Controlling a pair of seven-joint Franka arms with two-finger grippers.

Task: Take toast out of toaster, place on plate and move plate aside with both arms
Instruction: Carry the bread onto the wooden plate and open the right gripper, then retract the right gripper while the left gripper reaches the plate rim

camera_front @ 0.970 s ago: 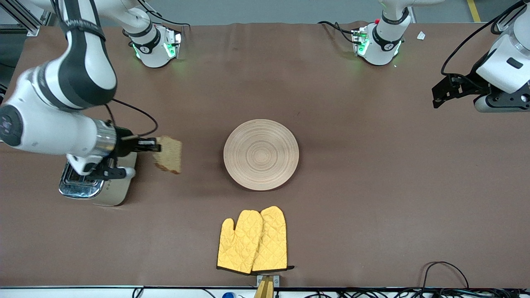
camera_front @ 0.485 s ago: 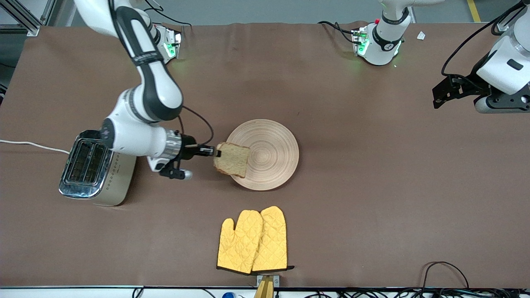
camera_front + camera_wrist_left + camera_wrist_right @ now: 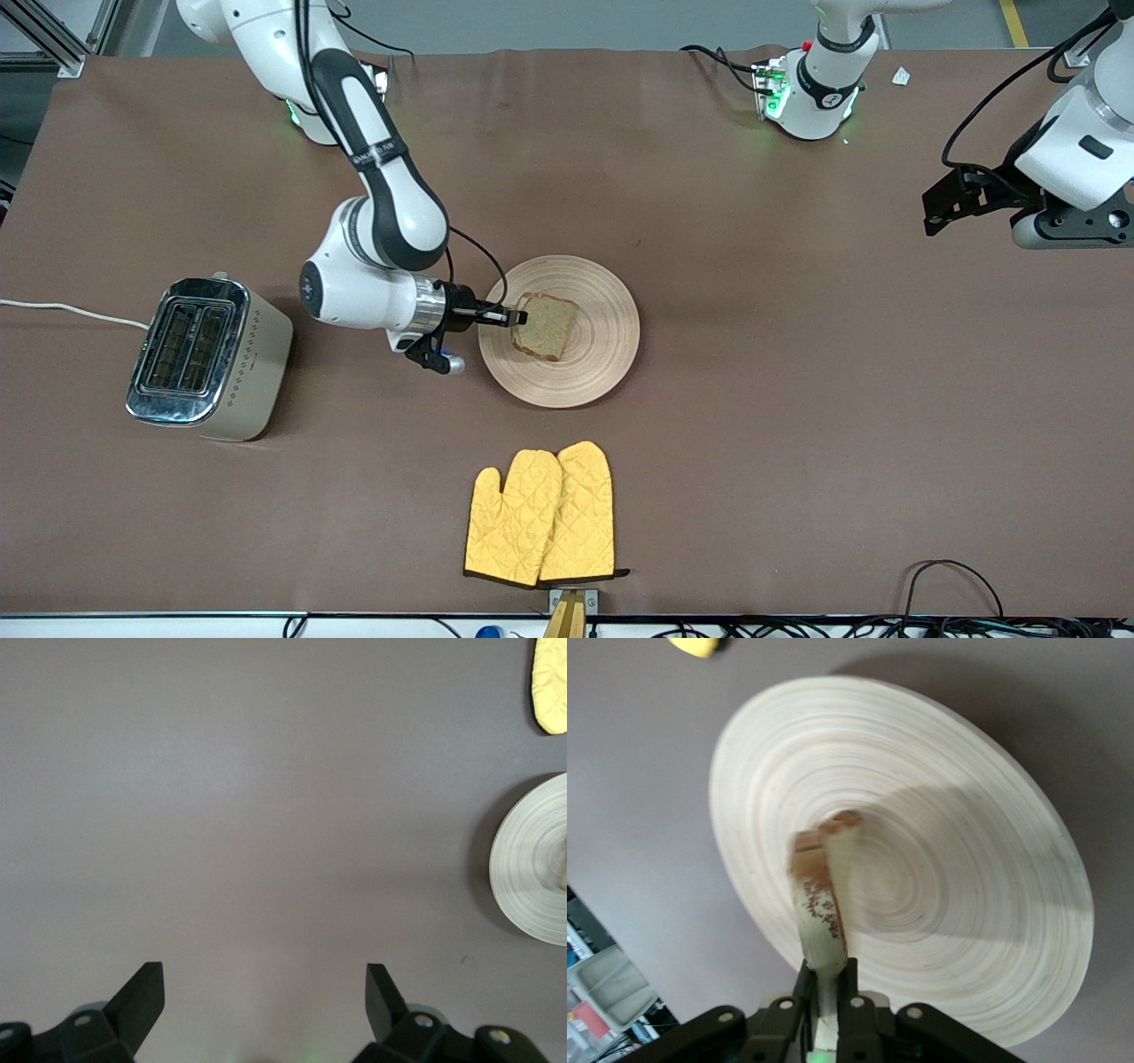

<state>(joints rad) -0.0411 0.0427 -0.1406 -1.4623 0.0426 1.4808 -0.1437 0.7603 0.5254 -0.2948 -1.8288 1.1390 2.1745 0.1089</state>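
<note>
Brown bench: right gripper (image 3: pixel 515 315), jaws pinching the light, crumbly toast (image 3: pixel 544 326) by its crust edge above the plate (image 3: pixel 602 354); left gripper (image 3: pixel 266 1001) waits, jaws spread.

The plate (image 3: pixel 585 372) sits mid-worktop (image 3: pixel 797 425), with the toast (image 3: pixel 544 326) over it, pinched by the right tool (image 3: pixel 517 315). The toaster (image 3: pixel 209 358) stands toward the right arm's end. The mitts (image 3: pixel 542 514) lie nearer the front camera than the plate. The left tool (image 3: pixel 941 206) hangs over the left arm's end.
</note>
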